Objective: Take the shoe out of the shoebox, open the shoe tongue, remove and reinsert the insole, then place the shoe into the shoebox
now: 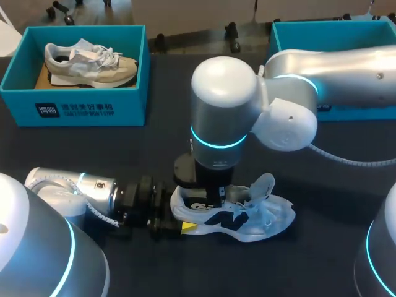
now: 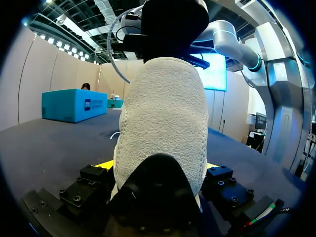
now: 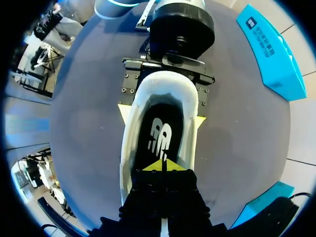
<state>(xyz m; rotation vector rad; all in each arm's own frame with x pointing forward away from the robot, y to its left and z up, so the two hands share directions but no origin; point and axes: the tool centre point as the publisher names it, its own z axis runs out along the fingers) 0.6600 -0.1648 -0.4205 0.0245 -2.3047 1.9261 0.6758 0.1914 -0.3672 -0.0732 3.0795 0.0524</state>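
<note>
Holding sneaker [image 1: 238, 216] on worktop [image 1: 124, 154], left tool [image 1: 178, 213] clamped across its heel | right tool [image 3: 162, 167] tips together on insole [image 3: 160, 133] | I judge sneaker light, soft; insole floppy, best pinched at heel edge

The white knit shoe [image 1: 238, 213] stands on its sole at near centre, heel left, tongue [image 1: 263, 185] raised, dark insole [image 3: 160, 131] lying inside. One open teal shoebox [image 1: 80, 108] stands far left, a second shoebox [image 1: 291, 32] far right.

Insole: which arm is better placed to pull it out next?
Right. The right tool hangs straight over the opening of the shoe, tips together at the insole. The left tool clamps the heel from both sides, likely better used steadying it.
</note>
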